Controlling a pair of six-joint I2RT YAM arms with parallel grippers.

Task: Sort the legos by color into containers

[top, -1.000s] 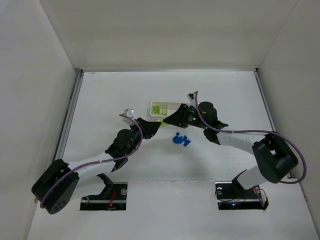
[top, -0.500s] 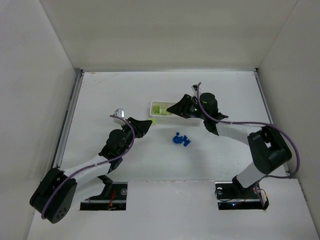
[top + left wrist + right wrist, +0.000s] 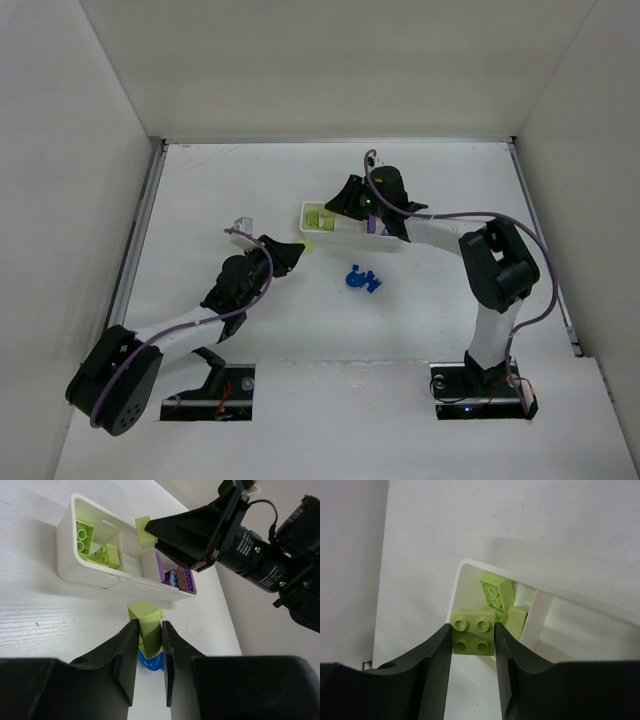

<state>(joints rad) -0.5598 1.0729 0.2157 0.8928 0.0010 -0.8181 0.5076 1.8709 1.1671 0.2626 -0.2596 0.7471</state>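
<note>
The white surface (image 3: 220, 180) and the tray (image 3: 66, 555) on it lie as they did a second ago; it is the arms that have changed. The right arm (image 3: 500, 270) has swung its forearm off the tray's near side and farther across it. The right claw (image 3: 473, 630) was over the near edge a second ago and now hangs above the end compartment. The left arm (image 3: 180, 325) has drawn back a little, and the left claw (image 3: 148, 630) sits slightly short of where it was. The tray lies ahead of its tips and apart from them.

The right claw is closed narrowly on a lime-green brick (image 3: 472, 639), gripped on two opposite sides with its studs facing the wrist camera. Just beyond its tips, in the end compartment, lie the sorted lime-green bricks (image 3: 92, 542), not touching the held one. The left claw is likewise clamped on a second lime-green brick (image 3: 145, 614), which stands upright between the fingers and pokes out past them. In a compartment farther along the tray, ahead and to the right of the left claw, lie purple bricks (image 3: 165, 570). The blue bricks (image 3: 362, 279) stay in their cluster on the surface, to the right of the left claw and on the near side of the right claw, unmoved.
</note>
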